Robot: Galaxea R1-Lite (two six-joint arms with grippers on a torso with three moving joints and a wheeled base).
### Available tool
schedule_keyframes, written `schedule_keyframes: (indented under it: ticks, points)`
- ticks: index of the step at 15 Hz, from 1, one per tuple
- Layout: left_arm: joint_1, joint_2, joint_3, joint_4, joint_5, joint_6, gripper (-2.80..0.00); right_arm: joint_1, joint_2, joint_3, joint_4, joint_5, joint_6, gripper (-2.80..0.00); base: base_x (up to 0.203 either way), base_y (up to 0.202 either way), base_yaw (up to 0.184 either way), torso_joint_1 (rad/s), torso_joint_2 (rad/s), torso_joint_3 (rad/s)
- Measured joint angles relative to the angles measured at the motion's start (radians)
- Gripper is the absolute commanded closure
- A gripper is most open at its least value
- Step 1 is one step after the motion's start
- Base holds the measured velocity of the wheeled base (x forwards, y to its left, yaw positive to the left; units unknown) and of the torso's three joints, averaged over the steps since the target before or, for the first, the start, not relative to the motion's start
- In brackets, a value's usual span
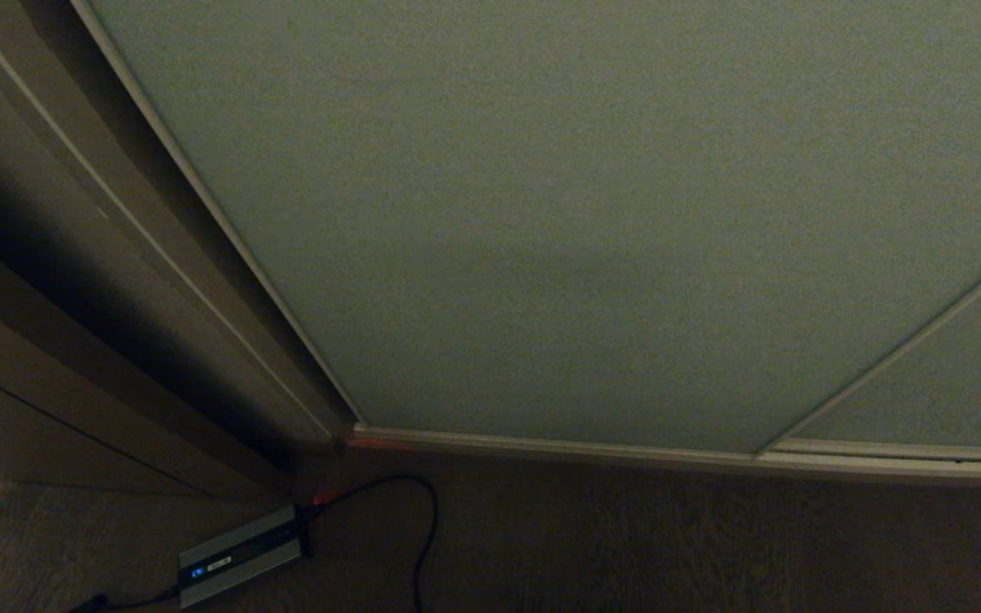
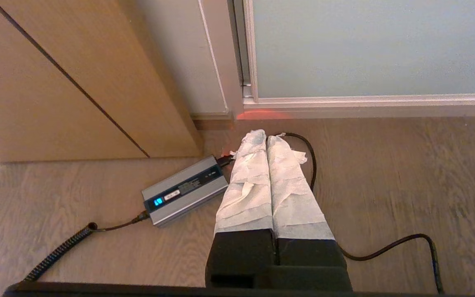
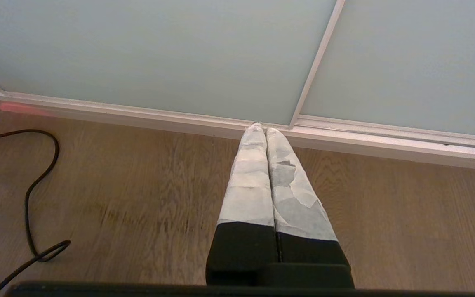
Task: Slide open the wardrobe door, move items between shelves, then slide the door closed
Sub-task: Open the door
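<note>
Before the shut door (image 1: pixel 593 221), waiting low over the floor (image 2: pixel 386 185), left end effector (image 2: pixel 267 136) and right end effector (image 3: pixel 264 128) clenched, grasping nothing; opening, moving, closing all remaining.

The sliding wardrobe door (image 1: pixel 593 213) fills most of the head view and runs off the top and right edges, so its full height and width cannot be seen; shut as it is, it hides whatever lies behind it. A second panel (image 1: pixel 950 383) at the lower right is cut by the frame's edge. The brown casing (image 1: pixel 73 281) at the left sinks into deep shadow. The print on the grey power brick (image 2: pixel 186 189) is too small to read. Its black cable (image 2: pixel 390 247) leaves the lower right of the left wrist view.
</note>
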Motion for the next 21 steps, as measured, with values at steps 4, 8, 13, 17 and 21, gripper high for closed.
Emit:
schedule_keyframes:
  ticks: [4,8,13,17,21]
  points:
    - [0.000,0.001,0.000,0.000,0.000,0.005,0.00,0.000,0.000,0.000,0.000,-0.001,0.000,0.00,0.000,0.000,0.000,0.000,0.00,0.000]
    - [0.000,0.001,-0.002,0.008,-0.005,0.020,0.00,0.000,0.000,0.000,0.000,-0.001,0.000,0.00,0.000,0.000,0.000,0.000,0.00,0.000]
    - [0.001,0.045,-0.174,0.008,-0.007,0.028,0.00,0.000,0.000,0.000,0.000,-0.001,0.000,0.00,0.000,0.000,0.000,0.000,0.00,0.000]
    - [0.000,0.305,-0.498,-0.179,0.014,0.026,0.00,0.000,0.000,0.000,0.000,-0.001,0.000,0.00,0.000,0.000,0.000,0.000,0.00,0.000]
    - [0.011,0.597,-0.631,-0.561,0.101,0.033,0.00,0.000,0.000,0.000,0.000,0.000,0.000,0.00,0.000,0.000,0.000,0.000,0.00,0.000]
